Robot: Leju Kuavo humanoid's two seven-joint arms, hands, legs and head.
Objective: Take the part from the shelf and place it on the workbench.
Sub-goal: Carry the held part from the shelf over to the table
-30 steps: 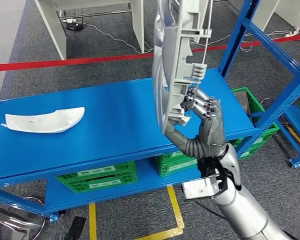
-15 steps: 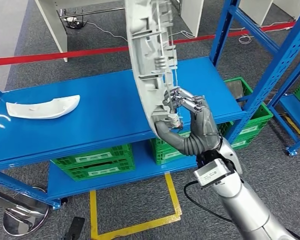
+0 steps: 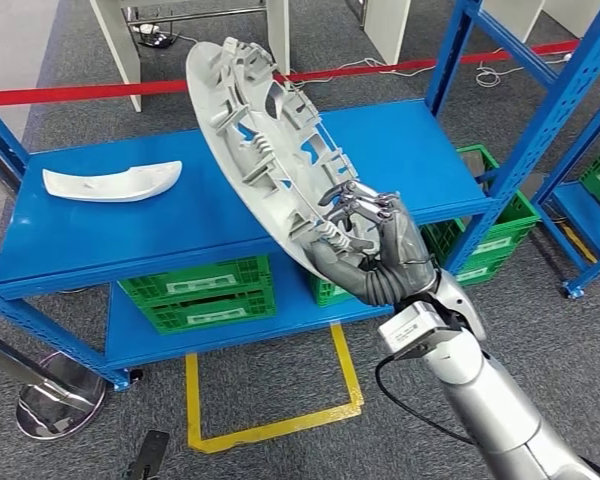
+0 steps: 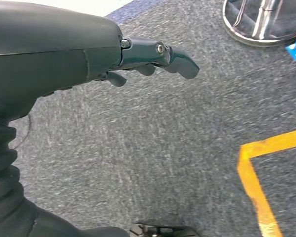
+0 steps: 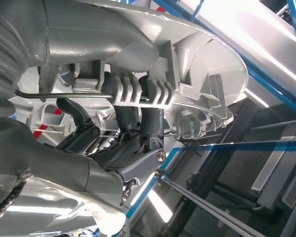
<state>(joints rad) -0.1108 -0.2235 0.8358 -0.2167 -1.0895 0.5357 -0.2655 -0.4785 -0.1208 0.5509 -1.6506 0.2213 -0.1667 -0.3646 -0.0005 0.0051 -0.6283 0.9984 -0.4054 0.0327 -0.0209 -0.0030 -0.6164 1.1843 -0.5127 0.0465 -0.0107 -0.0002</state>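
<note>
Gripped by the right robot hand (image 3: pixel 372 245) at its lower rim — large grey ribbed part (image 3: pixel 267 140), tilted, raised over the front edge of the blue shelf (image 3: pixel 169 215). Fingers (image 5: pixel 101 136) hooked through its ribs. Left robot hand (image 4: pixel 101 54) hung over grey carpet (image 4: pixel 168 148), fingers apart, empty. White curved panel (image 3: pixel 112 181) lay well apart on the shelf — open floor beyond the yellow tape (image 3: pixel 274 428).

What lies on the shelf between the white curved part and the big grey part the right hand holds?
Nothing: in the head view, bare blue shelf separates the white curved part from the grey part gripped by the right hand.
</note>
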